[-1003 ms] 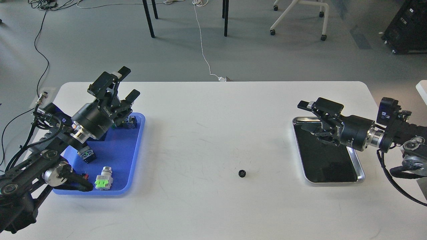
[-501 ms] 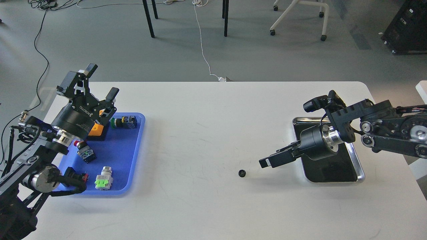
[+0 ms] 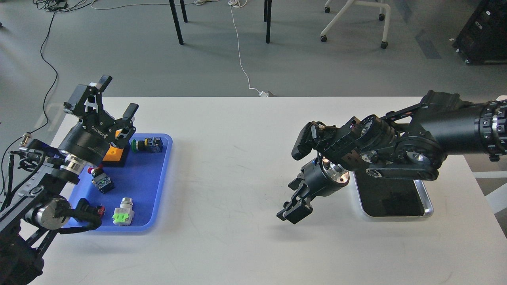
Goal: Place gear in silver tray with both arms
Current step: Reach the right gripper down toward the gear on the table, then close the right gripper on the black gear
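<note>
My right gripper (image 3: pixel 292 210) points down at the table's middle, left of the silver tray (image 3: pixel 427 200), over the spot where the small black gear lay. The gear is hidden by the dark fingers, and I cannot tell it apart from them. I cannot tell whether the fingers are spread or closed. The right arm crosses above the tray's far end, and the tray's dark floor shows nothing in it. My left gripper (image 3: pixel 117 95) is open and empty, raised above the far left corner of the blue tray (image 3: pixel 168 158).
The blue tray at the left holds several push-button switches, among them a green one (image 3: pixel 123 215) and an orange block (image 3: pixel 113 152). Chair and table legs stand on the floor beyond the table's far edge.
My right arm has swung left off the silver tray and turned its gripper down onto the gear's spot. My left gripper has drawn back left, away from the blue tray's middle.
</note>
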Robot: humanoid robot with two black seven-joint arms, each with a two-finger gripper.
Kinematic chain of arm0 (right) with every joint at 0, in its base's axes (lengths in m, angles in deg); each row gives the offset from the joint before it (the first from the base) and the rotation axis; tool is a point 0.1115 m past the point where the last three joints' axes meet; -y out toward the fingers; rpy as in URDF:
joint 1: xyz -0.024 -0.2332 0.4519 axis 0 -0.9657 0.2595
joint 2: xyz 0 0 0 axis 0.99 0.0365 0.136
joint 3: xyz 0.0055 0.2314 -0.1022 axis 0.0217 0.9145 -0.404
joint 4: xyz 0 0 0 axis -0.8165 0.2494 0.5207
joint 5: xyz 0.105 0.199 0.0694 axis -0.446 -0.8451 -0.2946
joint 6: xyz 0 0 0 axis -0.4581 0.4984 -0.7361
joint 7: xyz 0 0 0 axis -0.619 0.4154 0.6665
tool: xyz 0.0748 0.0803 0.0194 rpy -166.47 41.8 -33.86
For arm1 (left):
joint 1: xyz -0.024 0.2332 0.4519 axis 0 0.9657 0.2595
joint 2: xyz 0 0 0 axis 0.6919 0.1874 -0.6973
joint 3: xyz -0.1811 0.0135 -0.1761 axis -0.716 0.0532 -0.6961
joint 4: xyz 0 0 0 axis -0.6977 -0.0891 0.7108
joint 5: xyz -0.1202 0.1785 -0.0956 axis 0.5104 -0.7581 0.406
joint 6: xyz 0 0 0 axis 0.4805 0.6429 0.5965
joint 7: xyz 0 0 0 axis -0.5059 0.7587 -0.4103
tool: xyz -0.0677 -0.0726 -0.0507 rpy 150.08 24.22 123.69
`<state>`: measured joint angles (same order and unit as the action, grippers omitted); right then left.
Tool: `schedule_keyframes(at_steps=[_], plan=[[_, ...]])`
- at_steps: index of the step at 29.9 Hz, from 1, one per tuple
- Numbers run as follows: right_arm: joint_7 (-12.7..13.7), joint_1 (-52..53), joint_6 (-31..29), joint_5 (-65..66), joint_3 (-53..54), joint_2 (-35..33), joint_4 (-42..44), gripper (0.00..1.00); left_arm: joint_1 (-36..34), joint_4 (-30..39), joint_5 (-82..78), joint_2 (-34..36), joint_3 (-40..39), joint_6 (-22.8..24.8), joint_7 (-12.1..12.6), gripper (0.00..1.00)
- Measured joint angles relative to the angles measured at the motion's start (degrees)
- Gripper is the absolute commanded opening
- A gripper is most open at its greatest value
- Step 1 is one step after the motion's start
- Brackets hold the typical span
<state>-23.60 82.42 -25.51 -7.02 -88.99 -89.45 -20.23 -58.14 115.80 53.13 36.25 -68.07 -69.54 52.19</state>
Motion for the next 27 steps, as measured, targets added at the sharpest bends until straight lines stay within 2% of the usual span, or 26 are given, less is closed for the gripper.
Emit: schedule_keyframes(at_steps=[8, 16, 18, 21, 27], plan=[[0.0, 0.2, 4.4, 1.6, -4.0, 4.2, 2.4, 0.97, 1.1, 0.9, 0.0, 0.0, -0.7, 0.0, 0.3, 0.98], [0.0, 0.2, 5.3, 1.3, -6.8, 6.0, 4.4, 0.89, 1.2, 1.2, 0.0, 0.0, -0.8, 0.0, 0.7, 0.98], [0.0, 0.2, 5.4, 1.2, -7.1, 6.0, 4.5, 0.83, 1.2, 1.2, 0.0, -0.1, -0.8, 0.0, 0.7, 0.98], [0.0, -0.1, 5.4, 1.0, -7.8, 6.0, 4.6, 0.67, 1.2, 1.2, 0.0, -0.1, -0.8, 0.0, 0.7, 0.98], [0.0, -0.5, 6.0, 0.9, -8.2, 6.8, 5.1, 0.59, 1.5, 1.3, 0.0, -0.1, -0.8, 0.0, 0.7, 0.98]])
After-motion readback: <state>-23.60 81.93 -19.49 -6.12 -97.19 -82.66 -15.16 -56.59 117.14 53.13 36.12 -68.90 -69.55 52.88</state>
